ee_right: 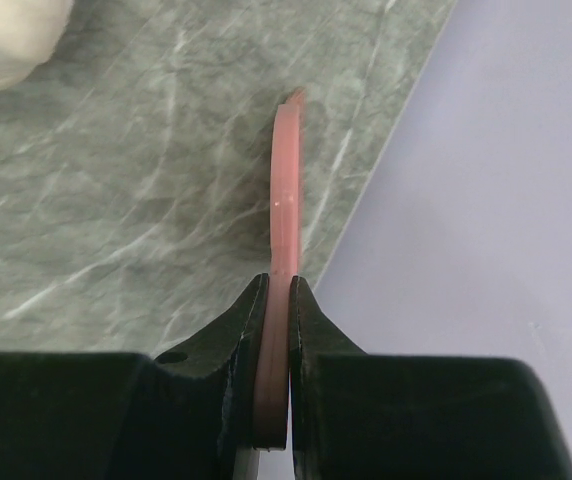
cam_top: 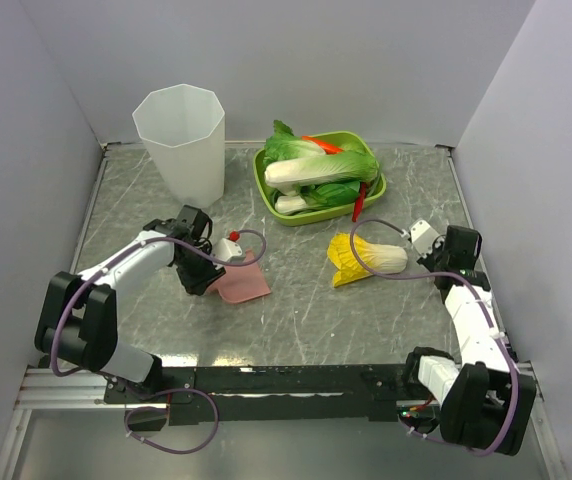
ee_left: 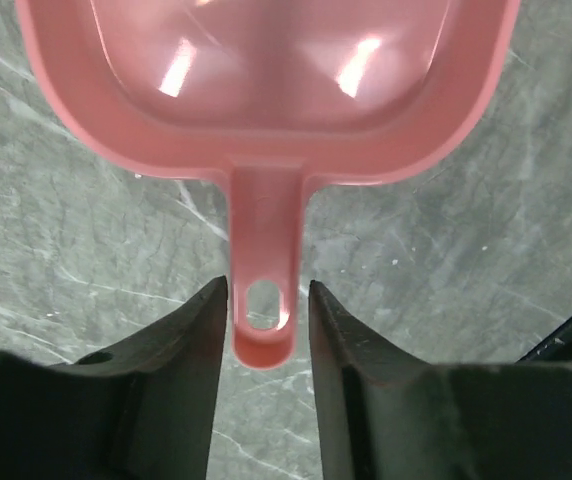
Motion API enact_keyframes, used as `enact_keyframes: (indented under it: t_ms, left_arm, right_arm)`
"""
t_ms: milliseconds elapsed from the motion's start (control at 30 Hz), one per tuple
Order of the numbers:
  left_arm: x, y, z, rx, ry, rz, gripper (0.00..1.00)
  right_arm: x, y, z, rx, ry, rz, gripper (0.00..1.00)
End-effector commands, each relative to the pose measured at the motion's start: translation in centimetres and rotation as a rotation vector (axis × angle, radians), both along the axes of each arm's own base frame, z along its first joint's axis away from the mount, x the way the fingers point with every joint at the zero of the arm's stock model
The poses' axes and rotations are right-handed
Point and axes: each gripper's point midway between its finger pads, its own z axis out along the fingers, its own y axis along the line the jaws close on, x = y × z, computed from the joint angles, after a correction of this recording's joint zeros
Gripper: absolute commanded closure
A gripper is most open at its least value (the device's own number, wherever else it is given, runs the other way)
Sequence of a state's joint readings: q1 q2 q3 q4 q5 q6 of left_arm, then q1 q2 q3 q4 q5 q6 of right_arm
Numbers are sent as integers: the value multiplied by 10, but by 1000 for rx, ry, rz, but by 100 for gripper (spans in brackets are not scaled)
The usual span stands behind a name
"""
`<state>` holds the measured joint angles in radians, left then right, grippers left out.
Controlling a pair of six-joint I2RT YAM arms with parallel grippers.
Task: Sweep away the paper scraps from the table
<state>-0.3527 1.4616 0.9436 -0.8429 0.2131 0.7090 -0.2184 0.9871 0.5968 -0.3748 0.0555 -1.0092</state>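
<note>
A pink dustpan (cam_top: 243,285) lies on the grey marble table (cam_top: 296,320). My left gripper (cam_top: 204,272) is open, with its jaws on either side of the dustpan's handle (ee_left: 263,260) and a small gap on each side. The pan's inside (ee_left: 266,60) looks empty where it shows. My right gripper (cam_top: 434,245) is shut on a thin flat pink handle (ee_right: 286,200), held edge-on above the table near the right wall.
A tall white bin (cam_top: 181,140) stands at the back left. A green oval tray (cam_top: 263,182) at the back holds toy greens. A red chilli (cam_top: 359,205) leans on it. A yellow-and-white toy cabbage (cam_top: 366,258) lies beside my right gripper.
</note>
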Motion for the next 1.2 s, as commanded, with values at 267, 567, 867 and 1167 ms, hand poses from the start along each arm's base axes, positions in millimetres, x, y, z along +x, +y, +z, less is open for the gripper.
enact_keyframes:
  t_ms: [267,567,867,1167]
  left_arm:
    - [8,-7,18,-32,-56,15,33]
    - [26,-38,82,-228,-180,82,10]
    - [63,-52,149,-372,-408,184,4]
    - [111,-31,241,-563,-703,479,4]
  right_arm:
    - [-53,56,-6,297,163,38,48]
    - [-54,88,56,498,92,22,12]
    - [-3,90,119,691,-68,-172,4]
    - [52,38,205,741,-388,-599,2]
